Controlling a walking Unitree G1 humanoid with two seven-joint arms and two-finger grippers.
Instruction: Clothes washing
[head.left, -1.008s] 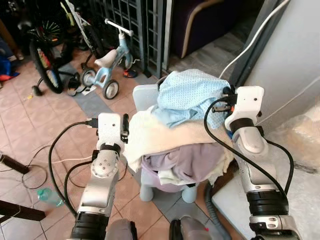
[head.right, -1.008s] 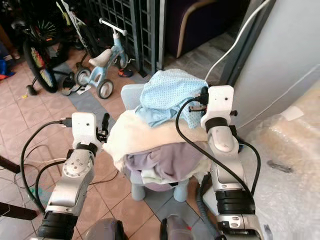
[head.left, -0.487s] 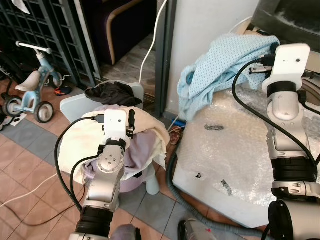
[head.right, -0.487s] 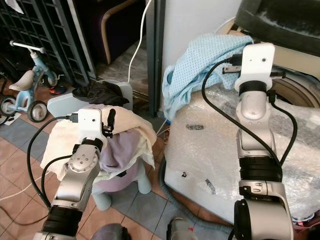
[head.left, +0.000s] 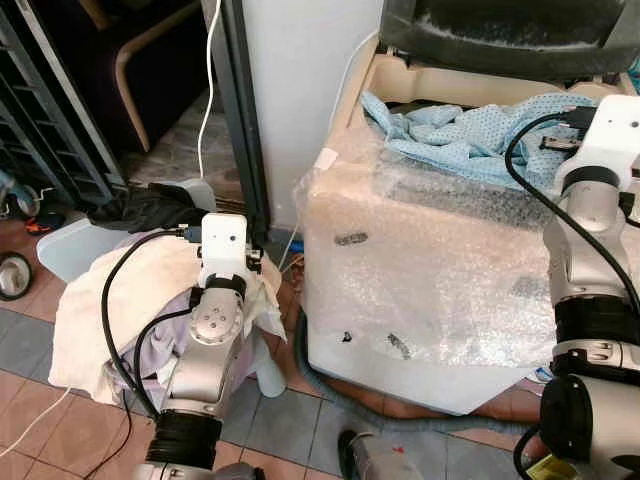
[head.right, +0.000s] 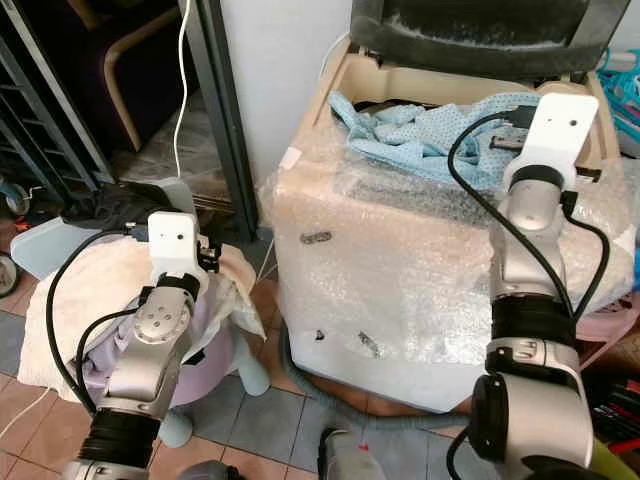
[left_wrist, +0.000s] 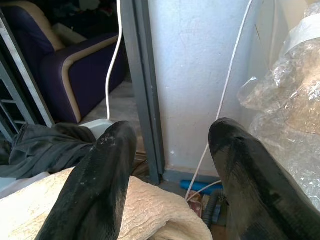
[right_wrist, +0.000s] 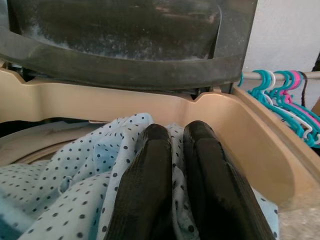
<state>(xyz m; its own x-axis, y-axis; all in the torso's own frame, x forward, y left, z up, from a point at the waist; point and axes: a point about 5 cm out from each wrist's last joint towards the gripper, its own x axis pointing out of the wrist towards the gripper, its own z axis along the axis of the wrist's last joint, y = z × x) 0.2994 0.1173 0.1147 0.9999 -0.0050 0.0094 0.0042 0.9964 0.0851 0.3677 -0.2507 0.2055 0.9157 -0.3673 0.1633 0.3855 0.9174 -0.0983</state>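
Currently right gripper is clamped on the blue dotted garment, upper right, draped over the washing machine rim. Left gripper spread, empty, above the laundry pile. Risk: trailing cloth snags the rim, spills outside.

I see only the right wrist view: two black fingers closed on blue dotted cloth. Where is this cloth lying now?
Observer: The blue dotted garment is spread over the open top of the washing machine, which is wrapped in bubble plastic.
Operator: What is the left gripper doing?
Observer: The left gripper is open and holds nothing, above the cream towel.
Operator: Is more laundry waiting?
Observer: Yes, a dark garment and a lilac cloth lie on that pile.
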